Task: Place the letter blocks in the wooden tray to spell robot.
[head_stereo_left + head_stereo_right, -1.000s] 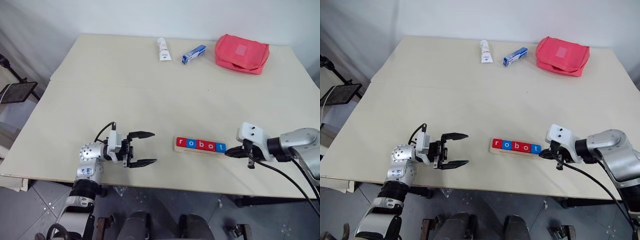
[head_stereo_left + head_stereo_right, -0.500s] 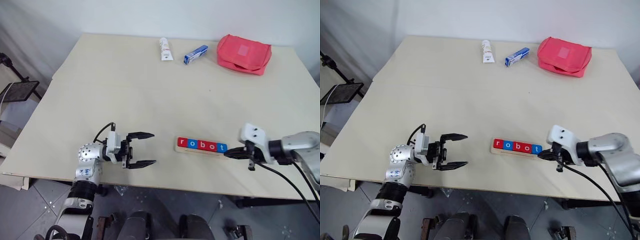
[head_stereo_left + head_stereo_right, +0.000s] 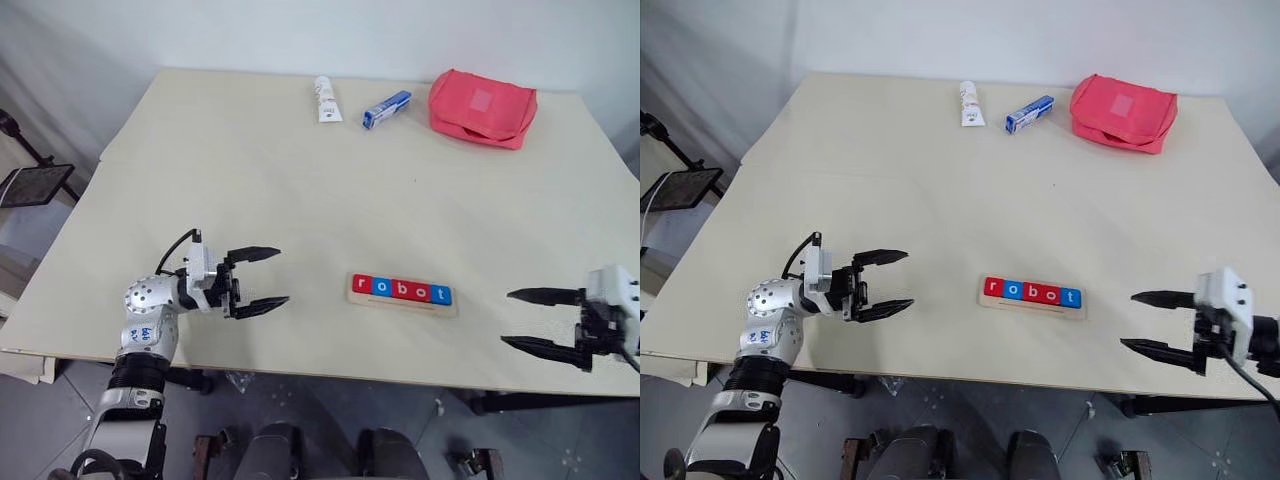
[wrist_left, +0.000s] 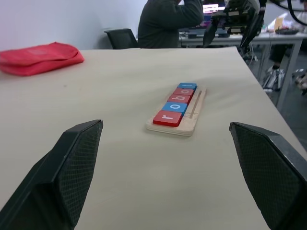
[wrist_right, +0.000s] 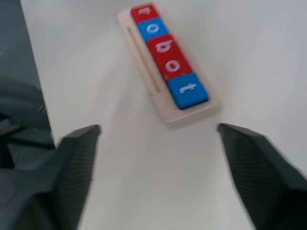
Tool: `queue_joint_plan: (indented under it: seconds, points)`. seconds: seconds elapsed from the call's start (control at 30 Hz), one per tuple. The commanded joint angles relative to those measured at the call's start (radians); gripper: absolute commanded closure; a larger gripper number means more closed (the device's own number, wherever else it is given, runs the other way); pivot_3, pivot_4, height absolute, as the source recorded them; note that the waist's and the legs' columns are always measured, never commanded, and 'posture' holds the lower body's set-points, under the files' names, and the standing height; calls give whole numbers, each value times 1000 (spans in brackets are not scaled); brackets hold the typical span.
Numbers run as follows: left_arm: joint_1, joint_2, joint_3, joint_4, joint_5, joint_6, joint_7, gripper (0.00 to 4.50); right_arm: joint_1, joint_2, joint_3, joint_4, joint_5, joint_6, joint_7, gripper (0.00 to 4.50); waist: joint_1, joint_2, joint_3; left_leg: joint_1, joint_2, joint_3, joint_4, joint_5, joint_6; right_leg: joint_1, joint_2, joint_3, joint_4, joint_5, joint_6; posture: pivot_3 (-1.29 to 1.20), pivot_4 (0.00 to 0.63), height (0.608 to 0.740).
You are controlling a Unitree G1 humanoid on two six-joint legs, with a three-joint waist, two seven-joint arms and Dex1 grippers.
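Pale table [image 3: 300,180] before a white wall; wooden tray [image 3: 402,298] near its front edge holds letter blocks [image 3: 402,290] spelling "robot". Right gripper [image 3: 540,320], previously closed beside the tray, has withdrawn, fingers apart; left gripper [image 3: 257,280] likewise spread.

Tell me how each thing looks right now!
letter blocks: five in the tray, spelling robot.
wooden tray: flat on the table, full.
left gripper: jaws open, empty.
right gripper: jaws open, empty.
red pouch: closed.
white tube: lying flat.
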Motion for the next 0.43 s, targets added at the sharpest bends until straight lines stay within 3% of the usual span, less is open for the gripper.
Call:
queue_joint_plan:
  seconds: [0.03, 0.43]
  points:
    - [-21, 21, 34, 19, -22, -2, -20, 0, -12, -7, -57, 74, 38, -61, 58, 15, 1, 0, 0, 0, 0, 0, 0, 0, 0, 0, 0, 0, 0, 0, 0, 0, 150, 740]
    - [-11, 28, 77, -28, -82, 73, -81, 0, -36, -41, -62, 216, 71, -102, 118, 15, 1, 0, 0, 0, 0, 0, 0, 0, 0, 0, 0, 0, 0, 0, 0, 0, 150, 740]
